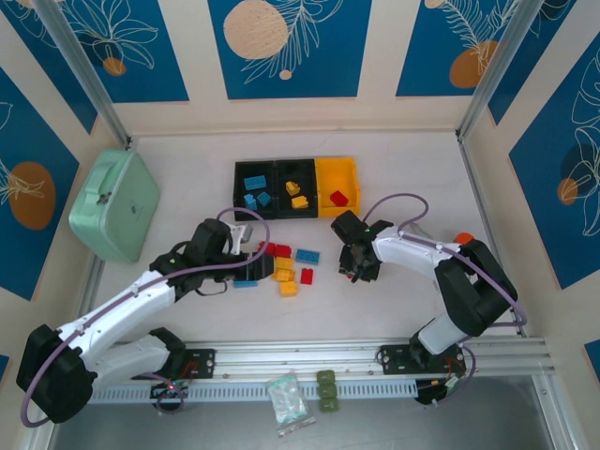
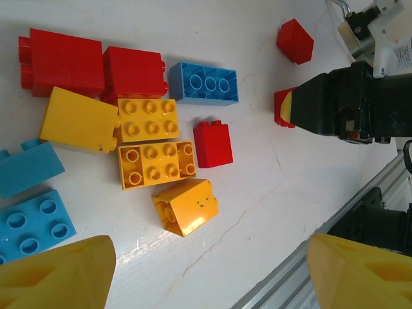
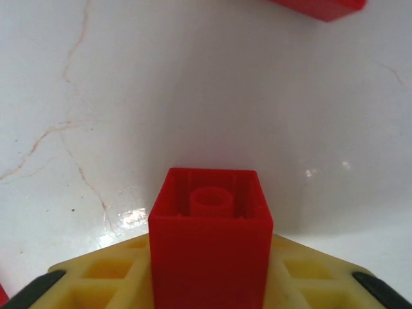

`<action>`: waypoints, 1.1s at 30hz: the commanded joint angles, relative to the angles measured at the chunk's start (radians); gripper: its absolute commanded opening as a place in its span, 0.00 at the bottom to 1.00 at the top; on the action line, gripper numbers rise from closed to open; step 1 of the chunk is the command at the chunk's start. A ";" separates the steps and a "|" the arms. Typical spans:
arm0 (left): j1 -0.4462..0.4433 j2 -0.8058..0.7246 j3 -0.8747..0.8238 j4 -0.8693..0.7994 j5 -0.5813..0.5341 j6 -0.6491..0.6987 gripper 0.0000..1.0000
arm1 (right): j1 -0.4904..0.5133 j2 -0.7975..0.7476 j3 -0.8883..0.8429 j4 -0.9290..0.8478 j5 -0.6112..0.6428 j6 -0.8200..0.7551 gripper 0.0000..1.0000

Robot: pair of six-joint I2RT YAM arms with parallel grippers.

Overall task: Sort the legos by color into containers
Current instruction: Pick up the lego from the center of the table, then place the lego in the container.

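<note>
Loose legos lie mid-table: red (image 1: pixel 278 249), blue (image 1: pixel 307 255) and yellow (image 1: pixel 284 272). Behind them stand the containers. One black bin (image 1: pixel 236 178) holds blue bricks, a second black bin (image 1: pixel 295 163) holds yellow ones, and the yellow bin (image 1: pixel 354 178) holds a red one. My left gripper (image 2: pixel 212 277) hangs open over the left side of the pile, closest to a tipped yellow brick (image 2: pixel 185 206). To the right of the pile, my right gripper (image 3: pixel 211 270) is shut on a small red brick (image 3: pixel 211 232), low over the table. Another red brick (image 2: pixel 295 40) lies beside it.
A large mint-green case (image 1: pixel 114 204) sits at the far left. Along the near edge runs an aluminium rail (image 1: pixel 309 361), with green blocks (image 1: pixel 326 389) and a small plastic bag (image 1: pixel 287 398) in front of it. Walls close in the table on three sides.
</note>
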 commanded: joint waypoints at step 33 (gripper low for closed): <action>-0.016 0.274 0.278 0.043 -0.082 0.010 0.78 | -0.288 0.615 1.027 -0.180 -0.163 -0.352 0.38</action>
